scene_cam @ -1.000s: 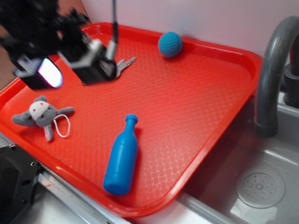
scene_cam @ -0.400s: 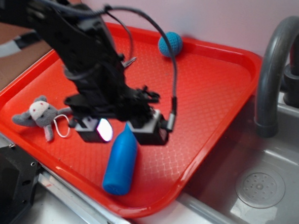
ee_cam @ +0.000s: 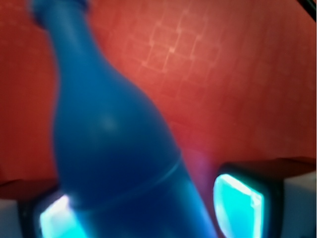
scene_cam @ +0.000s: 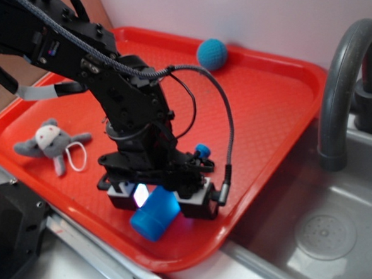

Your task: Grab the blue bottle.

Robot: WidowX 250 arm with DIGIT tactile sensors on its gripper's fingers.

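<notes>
The blue bottle (scene_cam: 154, 218) lies on its side on the red tray (scene_cam: 266, 109), near the tray's front edge. Only its base and its cap (scene_cam: 202, 151) show past the arm. My gripper (scene_cam: 161, 203) is down over the bottle's body, open, with one finger on each side. In the wrist view the bottle (ee_cam: 109, 139) fills the left half, neck pointing up and away. The gripper (ee_cam: 146, 213) straddles it: the left pad (ee_cam: 52, 223) is at the bottle's side, and the right pad (ee_cam: 237, 201) stands apart from it by a small gap.
A grey plush toy (scene_cam: 50, 143) lies at the tray's left. A teal crocheted ball (scene_cam: 212, 54) sits at the tray's far edge. A grey faucet (scene_cam: 340, 86) and sink (scene_cam: 324, 232) are to the right. The tray's front rim is just below the bottle.
The arm came mostly straight down onto the bottle. The fingers now straddle its body. The bottle's cap has swung to the right.
</notes>
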